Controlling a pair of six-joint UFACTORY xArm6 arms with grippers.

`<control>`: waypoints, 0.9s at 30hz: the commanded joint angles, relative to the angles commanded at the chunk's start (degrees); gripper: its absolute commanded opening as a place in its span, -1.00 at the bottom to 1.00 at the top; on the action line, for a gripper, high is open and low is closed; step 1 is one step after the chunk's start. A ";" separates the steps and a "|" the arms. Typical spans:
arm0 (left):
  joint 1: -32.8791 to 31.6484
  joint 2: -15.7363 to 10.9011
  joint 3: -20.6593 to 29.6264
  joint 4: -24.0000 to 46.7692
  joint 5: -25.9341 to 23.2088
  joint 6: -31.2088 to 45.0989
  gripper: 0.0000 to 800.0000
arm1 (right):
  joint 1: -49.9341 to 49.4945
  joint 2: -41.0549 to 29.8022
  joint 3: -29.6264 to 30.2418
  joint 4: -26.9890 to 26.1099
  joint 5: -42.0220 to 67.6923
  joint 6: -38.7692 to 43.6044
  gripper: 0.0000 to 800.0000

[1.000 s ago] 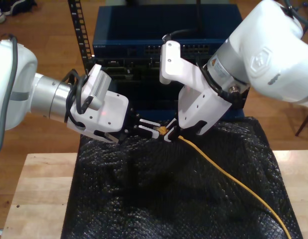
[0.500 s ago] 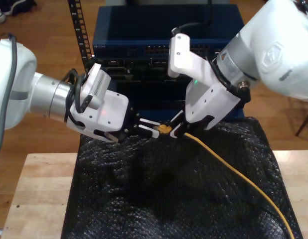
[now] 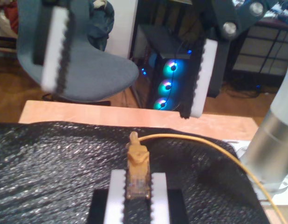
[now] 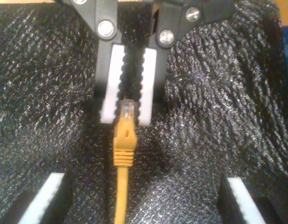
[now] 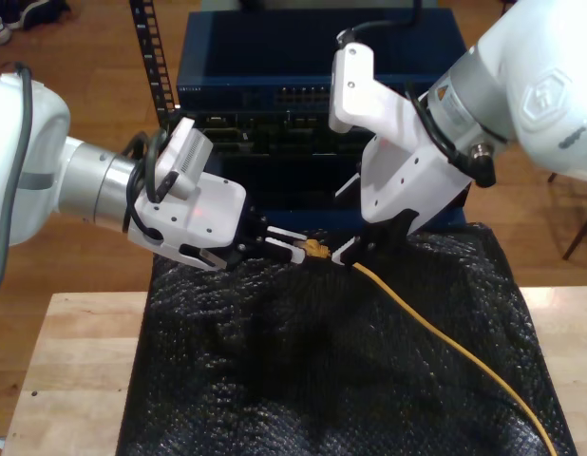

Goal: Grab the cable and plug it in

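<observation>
Cable work is partway done: the grab is made, the plugging in is not. The yellow cable's clear plug is pinched between the pressed-together pads of the first gripper, which reaches in on the arm at the exterior view's left, in front of the blue network box and lower than its row of ports. The first wrist view shows that plug seated between the gripper's own white pads, with its rubber boot pointing away and the cord curving off. The second gripper hovers just beside it, also in front of the box, with its fingers spread wide on either side of the cord and touching nothing. Its wrist view looks along the cable to the plug tip clamped in the first gripper. From the plug the cord trails away from the box across the black padded cover. Judging by this, the plug has yet to be carried up to the box, lined up with a port and pushed home. Which port is meant cannot be told.
</observation>
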 joint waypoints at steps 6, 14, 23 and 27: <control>2.81 1.23 0.09 -3.69 3.87 -1.58 -0.98 | -0.18 -2.29 -0.97 -0.09 0.18 -0.79 0.92; 4.31 2.37 0.18 -4.66 9.67 -4.40 -0.98 | -0.18 -6.95 -0.88 -0.09 0.26 -1.58 0.91; 6.86 4.22 1.14 -6.42 15.56 -8.79 -0.97 | 0.18 -10.99 0.35 0.00 0.09 -6.24 0.90; 8.09 5.80 1.58 -9.76 17.93 -10.11 -0.97 | 0.26 -13.45 1.41 0.00 0.00 -9.41 0.90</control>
